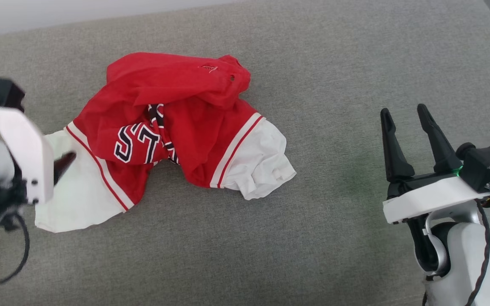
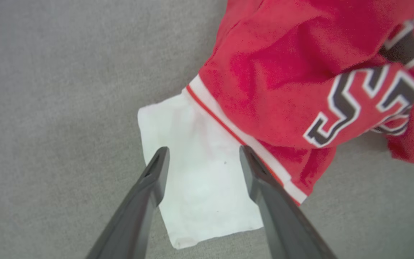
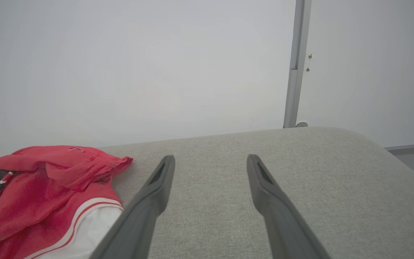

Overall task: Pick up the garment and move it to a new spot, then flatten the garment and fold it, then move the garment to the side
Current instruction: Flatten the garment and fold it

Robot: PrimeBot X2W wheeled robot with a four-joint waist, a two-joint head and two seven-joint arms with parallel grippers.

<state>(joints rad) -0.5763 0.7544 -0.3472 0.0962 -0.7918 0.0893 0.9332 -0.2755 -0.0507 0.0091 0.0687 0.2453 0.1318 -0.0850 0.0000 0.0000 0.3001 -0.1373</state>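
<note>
Evidently the step in hand is the flattening, since the red jersey-style T-shirt with white short sleeves (image 1: 194, 123) is lying in a crumpled heap rather than spread out. It is sitting on the grey woven padded surface (image 1: 313, 238), left of centre in the head view.

The left gripper (image 2: 203, 151) is hovering over the white left-hand sleeve (image 2: 178, 122) with its 2 dark fingers standing apart and nothing between them. The right gripper (image 1: 404, 109) is waiting well apart from the cloth, its jaws likewise spread and empty.

To do this well, I am judging that each gripper should be taking 1 sleeve near its striped seam, where the layers are thicker, not at the thin hem. The right arm is needing to travel across to the other white sleeve (image 1: 262, 165) first. Both should then be pulling outward together, low over the surface, so the body is opening evenly instead of dragging as a lump.

The shirt's red body is bunching upward and folding over itself, with a flap at the far edge covering the chest. The black, white-outlined lettering (image 1: 138, 142) is creasing and partly hiding in a fold. Red-and-white stripes are edging both sleeve seams.
</note>
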